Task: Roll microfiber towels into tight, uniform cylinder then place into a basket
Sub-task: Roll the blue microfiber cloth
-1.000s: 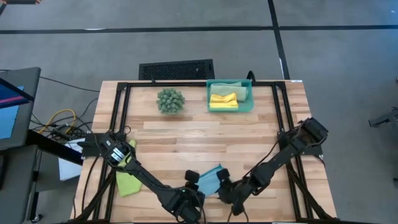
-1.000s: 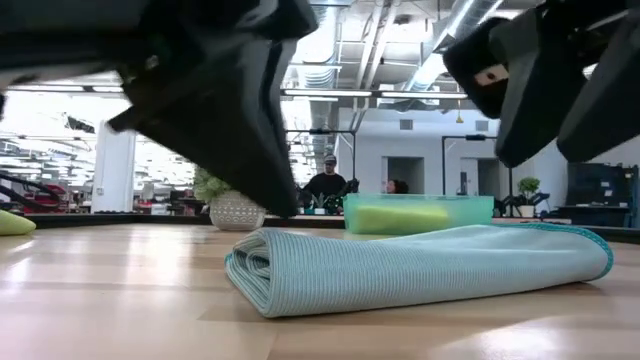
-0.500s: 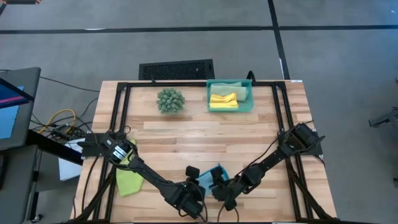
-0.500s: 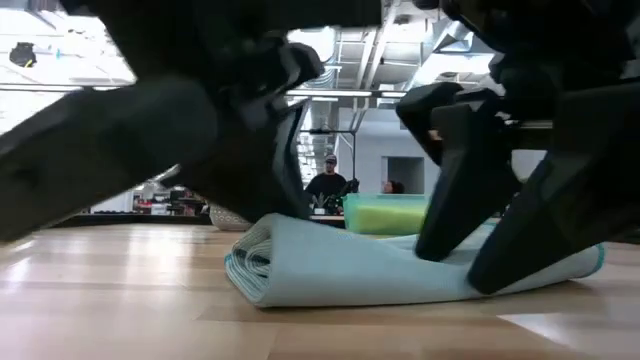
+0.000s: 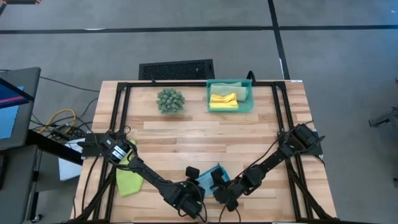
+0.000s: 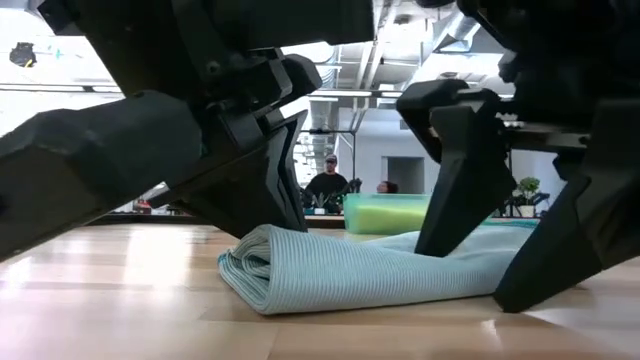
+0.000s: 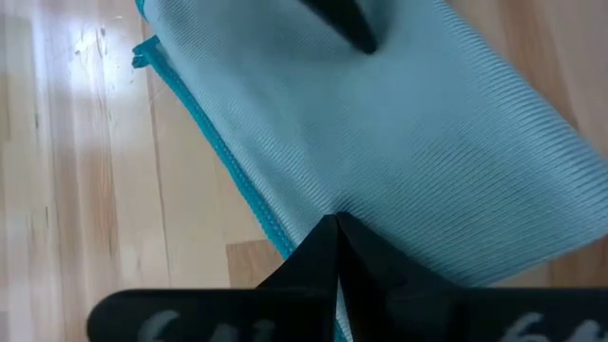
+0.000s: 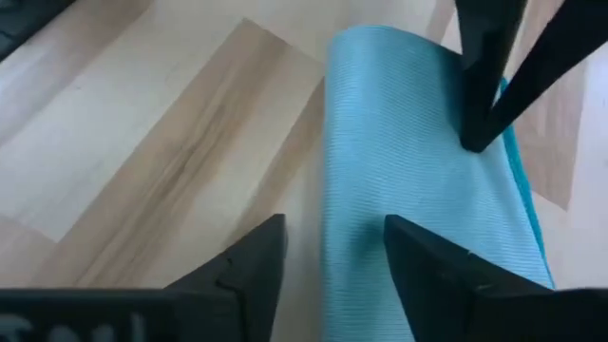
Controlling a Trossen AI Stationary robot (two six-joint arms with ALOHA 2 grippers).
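Low view: we now press the light blue towel [image 6: 370, 270] at six o'clock, left gripper [image 5: 192, 181] closed, right gripper [image 5: 218, 185] spread wider to roll.

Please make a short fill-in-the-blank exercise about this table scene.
1. Both grippers work on the ___ towel.
2. The yellow towel lies in the ___.
3. The left gripper is ___.
4. Between the grille and the basket stands the plant ___.

Missing: blue; basket; shut; ball
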